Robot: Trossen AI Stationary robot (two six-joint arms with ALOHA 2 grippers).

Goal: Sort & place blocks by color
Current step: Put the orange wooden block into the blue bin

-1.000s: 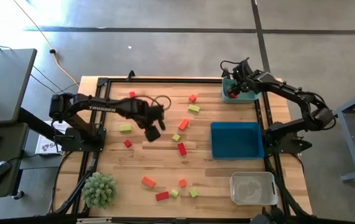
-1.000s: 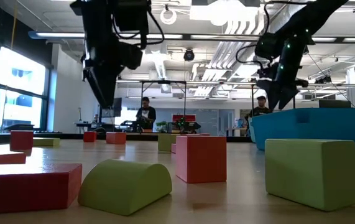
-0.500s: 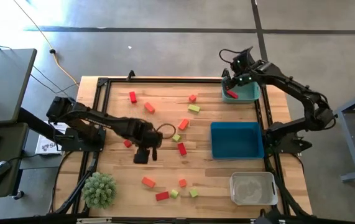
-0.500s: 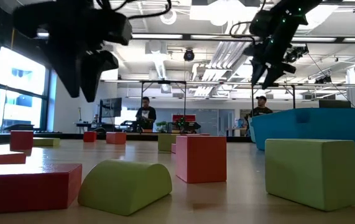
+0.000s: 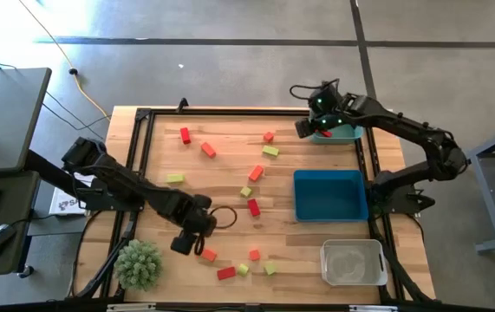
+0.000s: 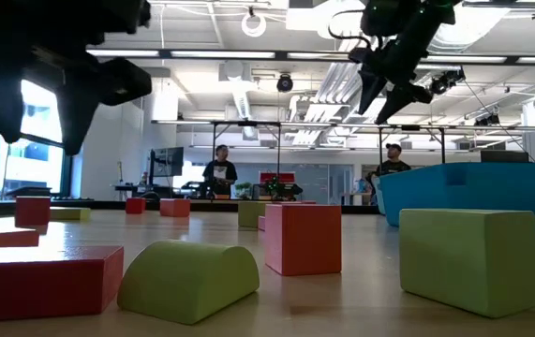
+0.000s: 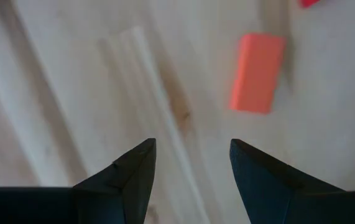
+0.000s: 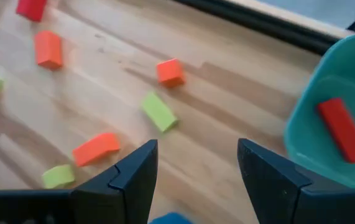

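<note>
Red, orange and yellow-green blocks lie scattered flat on the wooden table [image 5: 230, 225]. My left gripper [image 5: 186, 243] [image 7: 193, 146] hovers open and empty over the near part of the table, beside an orange block [image 5: 207, 254] [image 7: 258, 73]. My right gripper [image 5: 302, 128] [image 8: 196, 149] hangs open and empty above the far right of the table, just left of the teal bin [image 5: 342, 132] [image 8: 308, 134]. A red block [image 8: 342, 129] lies in that bin. An orange cube [image 8: 170, 71] and a green bar [image 8: 160, 112] lie ahead of the right gripper.
A blue bin [image 5: 329, 195] sits at the right, with a clear bin [image 5: 351, 263] nearer. A spiky green plant ball [image 5: 139, 264] stands at the near left corner. Red [image 5: 226, 273], green [image 5: 270, 268] and orange [image 5: 254, 255] blocks cluster by the near edge. A black frame rims the table.
My left gripper has swept from the middle of the table toward the near edge and now hangs by the orange block. My right gripper has drawn back from over the teal bin toward the table's left and risen. No block has visibly moved.
</note>
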